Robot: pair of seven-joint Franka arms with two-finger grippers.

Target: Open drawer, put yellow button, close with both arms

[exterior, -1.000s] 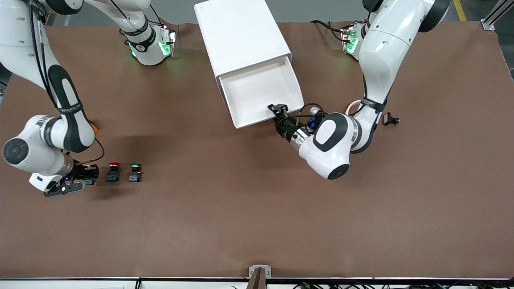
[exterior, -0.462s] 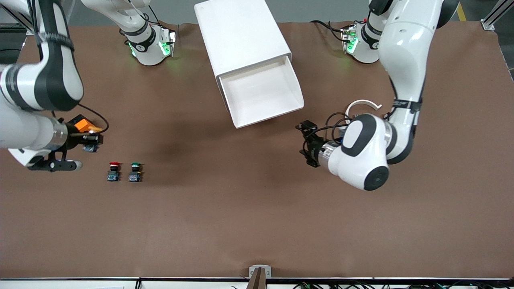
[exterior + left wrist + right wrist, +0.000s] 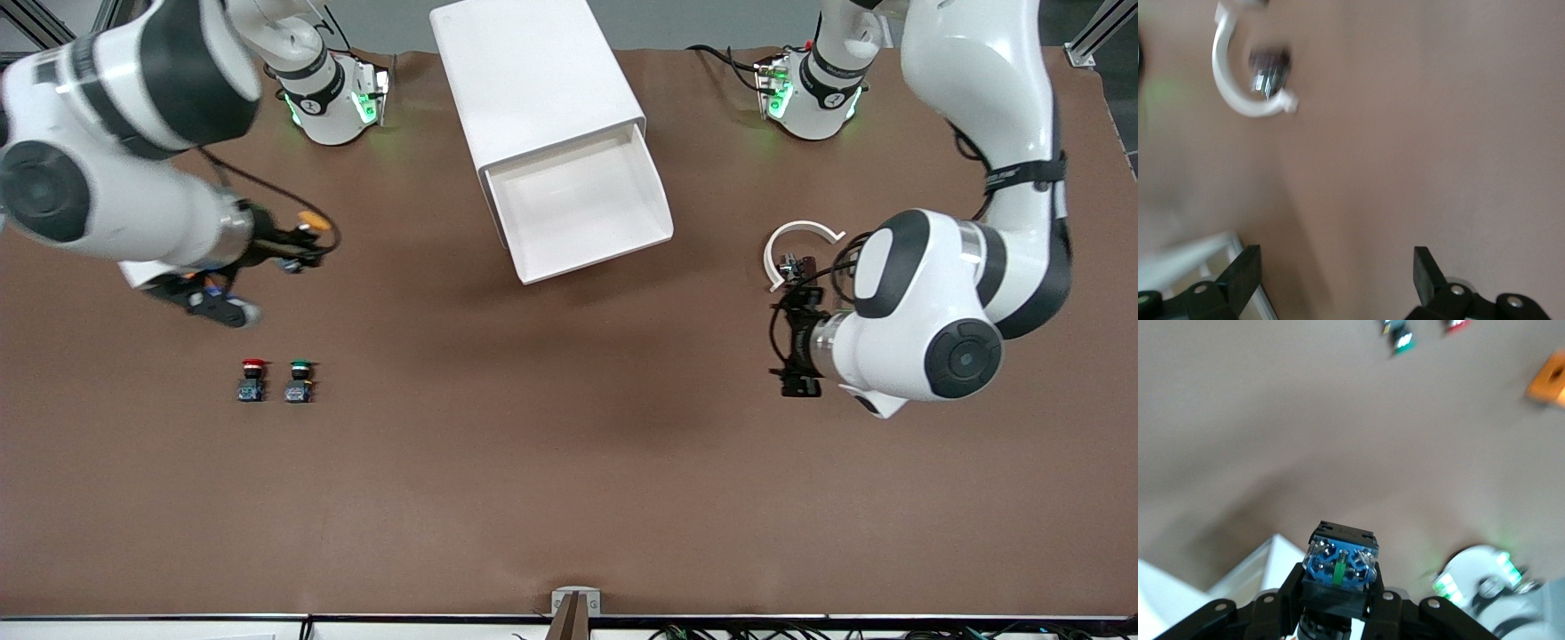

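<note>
— Yellow button (image 3: 1340, 563), where is it?

— Pinched in the right gripper (image 3: 289, 252), up in the air over the brown surface (image 3: 551, 462) toward the right arm's end, between the row of buttons and the right arm's base. The right wrist view shows its blue-grey base block end-on, squeezed between the two black fingers (image 3: 1283, 600). In the front view only a bit of the orange cap shows at the gripper's tip.

— And the drawer (image 3: 582, 209)?

— Pulled out of the white cabinet (image 3: 533, 80), its white tray open to the camera with nothing in it. It is the top one; the lower drawers cannot be seen from above.

— What is the left gripper (image 3: 797, 342) doing?

— Hanging over the surface toward the left arm's end, well apart from the drawer front. Its fingers (image 3: 1238, 273) are spread wide with nothing between them, as the left wrist view shows. A white curved ring piece (image 3: 794, 244) lies on the surface just beside it, farther from the front camera.

— Anything else on the surface?

— The red-capped button (image 3: 252, 380) and the green-capped button (image 3: 300, 380) stand side by side, nearer to the front camera than the spot under the right gripper.
</note>
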